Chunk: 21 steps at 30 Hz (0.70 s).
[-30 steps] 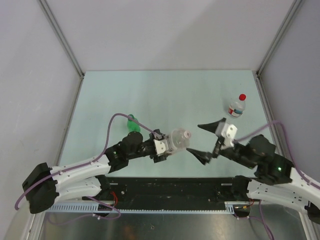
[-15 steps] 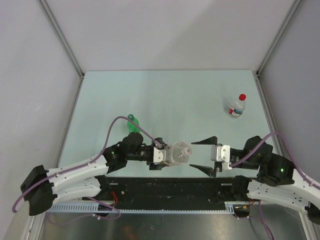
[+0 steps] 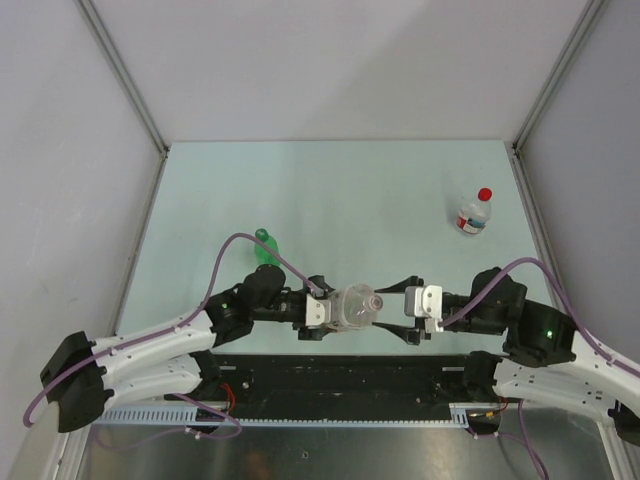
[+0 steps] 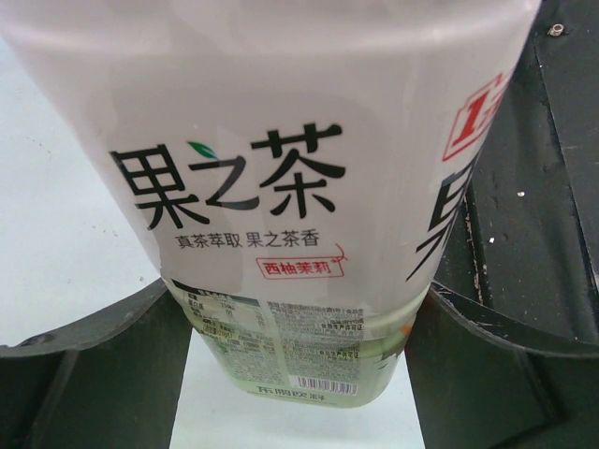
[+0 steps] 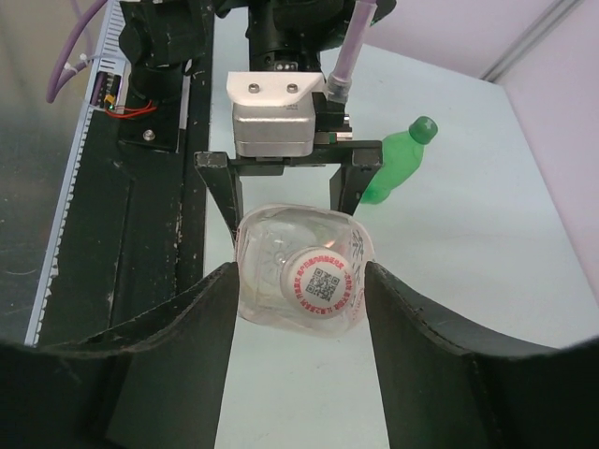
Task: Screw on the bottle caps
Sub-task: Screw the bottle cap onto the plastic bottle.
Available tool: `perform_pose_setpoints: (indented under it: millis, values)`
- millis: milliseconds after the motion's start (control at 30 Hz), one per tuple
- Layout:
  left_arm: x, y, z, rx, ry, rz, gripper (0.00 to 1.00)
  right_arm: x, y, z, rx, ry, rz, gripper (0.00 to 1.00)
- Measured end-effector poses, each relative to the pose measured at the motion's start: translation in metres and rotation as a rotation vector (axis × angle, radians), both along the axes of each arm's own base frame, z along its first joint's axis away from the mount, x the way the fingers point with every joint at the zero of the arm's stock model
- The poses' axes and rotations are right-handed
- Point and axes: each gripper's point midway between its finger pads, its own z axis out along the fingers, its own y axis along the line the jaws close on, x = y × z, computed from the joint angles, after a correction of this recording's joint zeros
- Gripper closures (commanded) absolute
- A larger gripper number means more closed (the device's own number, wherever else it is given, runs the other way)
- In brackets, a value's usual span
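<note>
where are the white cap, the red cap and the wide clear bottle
white cap (image 5: 323,283), right wrist view, centre of its printed top
red cap (image 3: 485,194), top external view, its top
wide clear bottle (image 4: 281,187), left wrist view, middle of its label

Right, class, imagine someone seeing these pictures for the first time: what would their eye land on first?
Probably the clear bottle held sideways by the left gripper at front centre, its white cap pointing between the open fingers of the right gripper. Next come the green bottle standing behind the left arm, and the small bottle with a red cap standing far right.
</note>
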Motion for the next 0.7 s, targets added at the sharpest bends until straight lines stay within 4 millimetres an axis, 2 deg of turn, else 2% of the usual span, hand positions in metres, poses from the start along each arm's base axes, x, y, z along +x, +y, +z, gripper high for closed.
perform_pose_setpoints:
  millis: [167, 300, 700]
  values:
    - [0.000, 0.000, 0.001, -0.002, -0.007, -0.002, 1.00, 0.003, 0.003, -0.006, -0.020, 0.022, -0.014, 0.45]
    - [-0.001, 0.001, 0.000, 0.003, -0.005, -0.003, 1.00, 0.007, 0.006, -0.011, -0.036, 0.039, -0.033, 0.51]
    - [-0.001, 0.002, -0.002, 0.010, 0.000, 0.000, 1.00, 0.011, 0.004, -0.012, -0.028, 0.090, -0.071, 0.63]
